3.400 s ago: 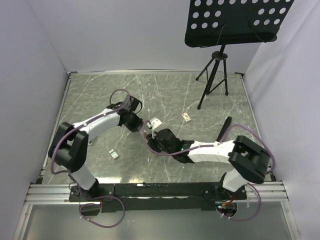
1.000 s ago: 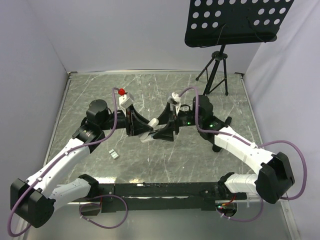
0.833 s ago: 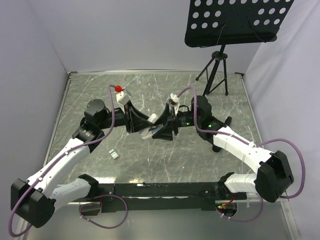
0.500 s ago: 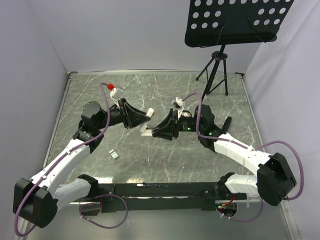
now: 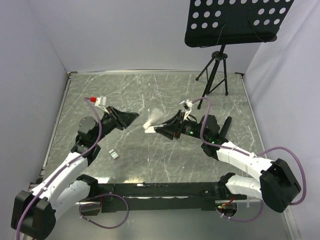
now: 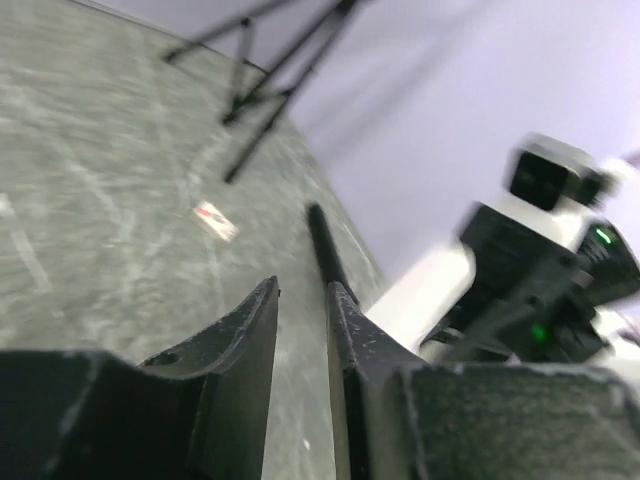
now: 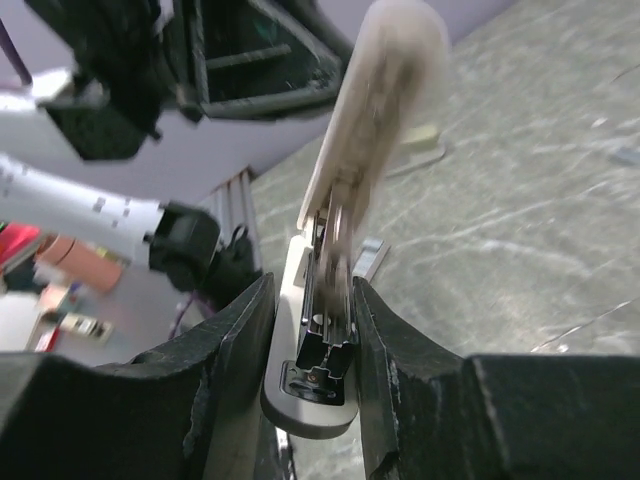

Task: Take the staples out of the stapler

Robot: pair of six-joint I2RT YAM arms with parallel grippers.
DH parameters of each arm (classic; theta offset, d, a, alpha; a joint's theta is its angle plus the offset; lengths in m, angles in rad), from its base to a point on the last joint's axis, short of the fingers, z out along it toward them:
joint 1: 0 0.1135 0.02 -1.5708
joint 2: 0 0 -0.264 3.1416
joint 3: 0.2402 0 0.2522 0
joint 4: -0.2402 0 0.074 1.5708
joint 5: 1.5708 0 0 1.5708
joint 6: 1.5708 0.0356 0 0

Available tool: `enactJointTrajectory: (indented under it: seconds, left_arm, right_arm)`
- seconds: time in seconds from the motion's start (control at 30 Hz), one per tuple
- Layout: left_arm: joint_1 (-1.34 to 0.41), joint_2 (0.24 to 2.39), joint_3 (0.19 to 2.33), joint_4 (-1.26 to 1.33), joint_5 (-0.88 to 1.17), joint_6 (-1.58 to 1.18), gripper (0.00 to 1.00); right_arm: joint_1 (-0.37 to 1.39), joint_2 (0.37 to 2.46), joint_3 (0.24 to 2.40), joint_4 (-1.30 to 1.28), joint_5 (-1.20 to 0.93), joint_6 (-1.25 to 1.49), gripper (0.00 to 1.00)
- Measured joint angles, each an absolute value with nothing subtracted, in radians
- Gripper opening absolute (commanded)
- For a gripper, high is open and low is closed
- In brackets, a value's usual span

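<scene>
The white stapler (image 5: pixel 151 121) hangs above the middle of the table, blurred, with my right gripper (image 5: pixel 161 129) shut on its near end. In the right wrist view the stapler (image 7: pixel 372 110) stands between the fingers of the right gripper (image 7: pixel 312 282). Its white top arm is swung up and away from the base, baring the dark metal channel. My left gripper (image 5: pixel 133 116) is off to the left, well apart from the stapler. In the left wrist view the left gripper (image 6: pixel 302 290) shows a narrow gap with nothing in it. A strip of staples can be made out on the table.
A small grey strip of staples lies on the table near the left arm. A small tan box with red (image 6: pixel 215 220) and a black bar (image 5: pixel 224 126) lie to the right. A music stand's tripod (image 5: pixel 215 75) stands at the back right.
The left gripper has risen and come away from the stapler. The right gripper has closed on the stapler, whose top arm has swung open.
</scene>
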State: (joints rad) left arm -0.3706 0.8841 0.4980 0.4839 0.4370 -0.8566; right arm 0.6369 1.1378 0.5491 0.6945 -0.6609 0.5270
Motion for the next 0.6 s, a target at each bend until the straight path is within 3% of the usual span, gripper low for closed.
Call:
enactJointTrajectory:
  seconds: [0.13, 0.2, 0.33, 0.37, 0.43, 0.6]
  left_arm:
    - [-0.352, 0.852, 0.443, 0.481, 0.321, -0.905, 0.01]
    - [-0.352, 0.861, 0.426, 0.479, 0.299, -0.931, 0.07]
    - [-0.352, 0.920, 0.438, 0.435, 0.310, -0.928, 0.34]
    - [-0.352, 0.939, 0.456, 0.411, 0.323, -0.912, 0.46]
    - [-0.351, 0.975, 0.519, 0.339, 0.371, -0.846, 0.57]
    - [-0.350, 1.029, 0.758, 0.173, 0.567, -0.579, 0.67]
  right_arm:
    - [0.636, 1.115, 0.549, 0.704, -0.607, 0.525, 0.00]
    - [0.636, 1.118, 0.549, 0.706, -0.593, 0.526, 0.00]
    - [0.640, 1.148, 0.561, 0.683, -0.590, 0.498, 0.00]
    - [0.642, 1.157, 0.566, 0.667, -0.590, 0.487, 0.00]
    - [0.644, 1.167, 0.571, 0.623, -0.591, 0.452, 0.00]
    - [0.644, 1.166, 0.593, 0.519, -0.656, 0.363, 0.00]
